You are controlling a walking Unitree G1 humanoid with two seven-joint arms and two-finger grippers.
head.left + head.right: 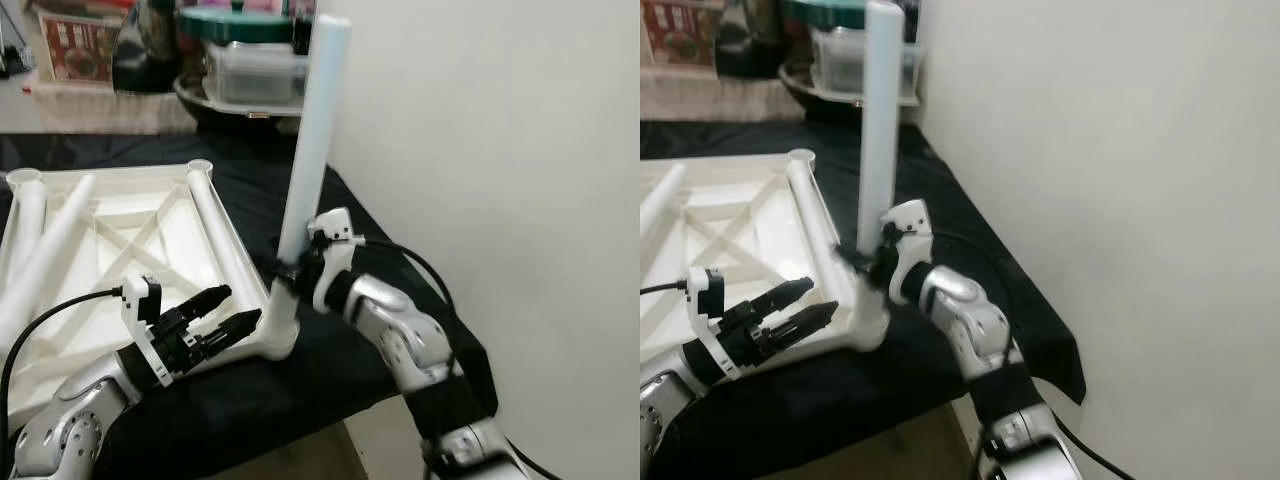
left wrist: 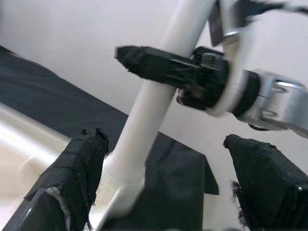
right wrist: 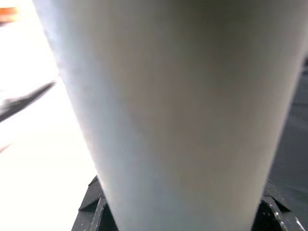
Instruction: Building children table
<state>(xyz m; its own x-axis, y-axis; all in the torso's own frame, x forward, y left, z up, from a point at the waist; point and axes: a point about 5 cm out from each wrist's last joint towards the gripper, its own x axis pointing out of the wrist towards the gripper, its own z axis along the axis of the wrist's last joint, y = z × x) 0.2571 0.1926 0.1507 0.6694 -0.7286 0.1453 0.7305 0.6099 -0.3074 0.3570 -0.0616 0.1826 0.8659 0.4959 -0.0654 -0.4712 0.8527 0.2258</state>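
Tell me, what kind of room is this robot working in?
Probably a lived-in home. A white table top lies upside down on a black-covered surface beside a plain wall, while food containers and a printed box crowd a shelf behind.

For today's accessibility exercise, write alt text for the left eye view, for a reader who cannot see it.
The right end effector grips a white table leg standing upright in the corner socket of an upturned white tabletop on a black-covered surface. The left end effector hovers open beside the socket, and more legs lie on the tabletop.
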